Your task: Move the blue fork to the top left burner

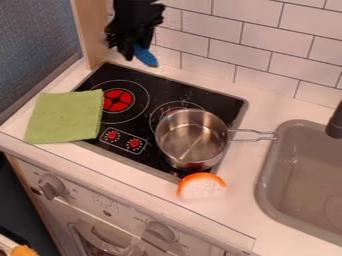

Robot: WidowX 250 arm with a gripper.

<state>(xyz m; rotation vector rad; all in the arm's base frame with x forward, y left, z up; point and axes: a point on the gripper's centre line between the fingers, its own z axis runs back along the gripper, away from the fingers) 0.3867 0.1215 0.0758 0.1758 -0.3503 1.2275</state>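
An orange fuzzy thing (pixel 24 251) peeks in at the bottom left corner. A round oven knob (pixel 52 186) is on the front of the white oven. Above it is a green cloth (pixel 65 117), lying flat. Part of it is on the white worktop (pixel 230 205) and part of it is on the left side of the black stove top (pixel 217 101).

Just to the right of the cloth is the red burner (pixel 118 100), with a thin ring around it. In front of it are two little red dials (pixel 123 140).

The black end effector (pixel 131 49) hangs down from the top, over the back of the stove top. It is holding the blue fork (pixel 146 56). The blue fork is up in the air, and its blue end pokes out down and to the right, in front of the white wall tiles (pixel 224 52).

Next is a shiny metal pot (pixel 192 137) on the right part of the stove top. Its wire handle points right and gets to the edge of the sink. An orange and white toy (pixel 202 186) is by the front of the pot. Last come the gray sink (pixel 268 172) and the black tap (pixel 335 122).
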